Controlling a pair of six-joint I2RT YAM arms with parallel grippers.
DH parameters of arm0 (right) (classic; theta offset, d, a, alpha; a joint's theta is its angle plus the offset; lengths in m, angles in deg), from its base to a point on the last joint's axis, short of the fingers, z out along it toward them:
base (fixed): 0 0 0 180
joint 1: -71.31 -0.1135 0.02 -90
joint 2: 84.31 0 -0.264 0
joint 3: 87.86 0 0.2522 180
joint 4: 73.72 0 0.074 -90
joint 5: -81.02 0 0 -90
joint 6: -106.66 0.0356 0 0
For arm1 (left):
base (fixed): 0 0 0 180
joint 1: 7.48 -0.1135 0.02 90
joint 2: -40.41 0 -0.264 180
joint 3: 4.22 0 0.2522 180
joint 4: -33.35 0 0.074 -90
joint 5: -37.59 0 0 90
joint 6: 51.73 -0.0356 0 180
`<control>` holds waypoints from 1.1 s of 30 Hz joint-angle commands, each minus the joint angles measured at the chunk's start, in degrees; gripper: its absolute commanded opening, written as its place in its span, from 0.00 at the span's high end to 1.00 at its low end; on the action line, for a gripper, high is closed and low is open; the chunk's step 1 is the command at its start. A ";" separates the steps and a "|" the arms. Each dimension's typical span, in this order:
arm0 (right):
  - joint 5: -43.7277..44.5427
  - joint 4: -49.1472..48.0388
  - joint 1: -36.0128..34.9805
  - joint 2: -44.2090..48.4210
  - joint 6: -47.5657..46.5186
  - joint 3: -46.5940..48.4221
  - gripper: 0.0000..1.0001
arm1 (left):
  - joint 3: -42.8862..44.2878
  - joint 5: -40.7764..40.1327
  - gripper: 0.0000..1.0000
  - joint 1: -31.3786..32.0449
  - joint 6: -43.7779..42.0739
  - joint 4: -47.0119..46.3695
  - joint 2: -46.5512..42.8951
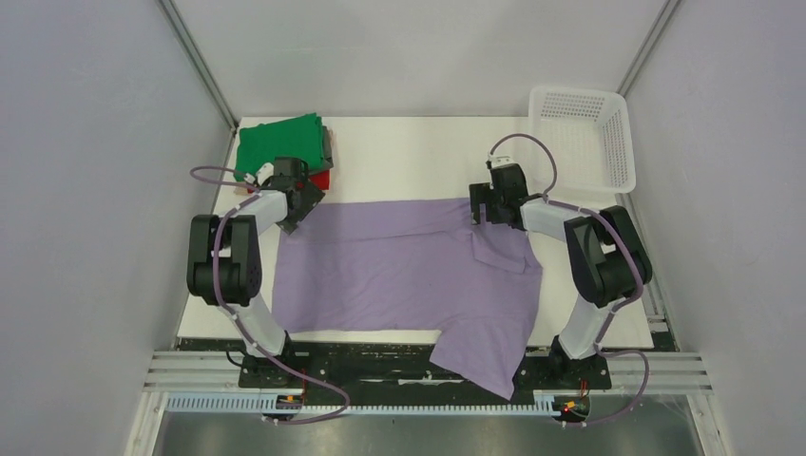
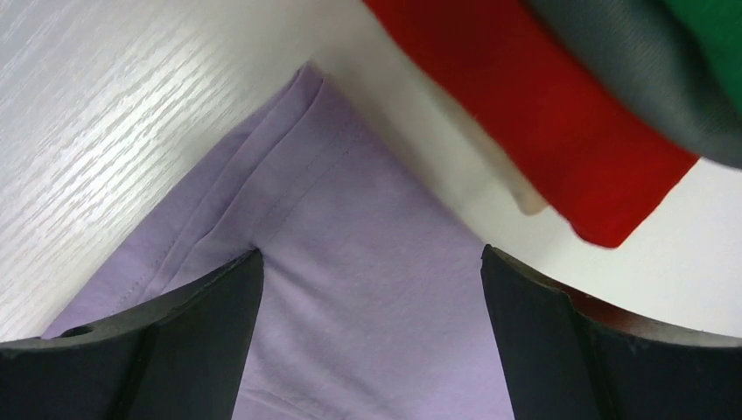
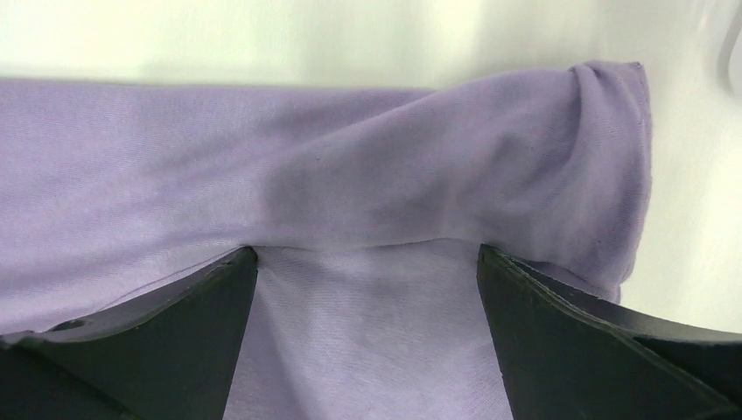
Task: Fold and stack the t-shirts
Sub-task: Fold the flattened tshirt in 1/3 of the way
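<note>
White mesh basket [image 1: 620,142] (far right corner) on white table [image 1: 409,157].

Top view: grey shirt [image 1: 328,142] and red shirt [image 1: 321,179], beyond far left corner of lavender shirt [image 1: 399,266], mostly hidden under green shirt [image 1: 280,142] and left arm [image 1: 249,214]; only slivers show. Fingertips of left tool [image 1: 289,224] and right tool [image 1: 476,215], at lavender shirt's far edge, hidden by own bodies. Left wrist view: green shirt cut to corner scrap. Right wrist view: table [image 3: 262,35] beyond lavender shirt blurred; its rolled hem hides cloth behind.
</note>
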 commanded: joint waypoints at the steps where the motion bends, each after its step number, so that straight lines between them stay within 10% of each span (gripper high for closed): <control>1: 1.59 -0.37 1.40 -4.61 -3.73 5.84 0.02 | 2.49 -0.42 0.00 -0.77 2.83 1.75 5.74; 18: 12.44 13.98 -11.42 17.82 -9.27 -3.21 0.09 | 0.73 5.67 0.00 -0.16 -1.50 6.32 -10.66; 33: -0.97 10.42 -20.13 10.26 -5.76 -1.91 0.25 | -9.13 7.07 0.00 -0.07 -2.04 6.29 -20.25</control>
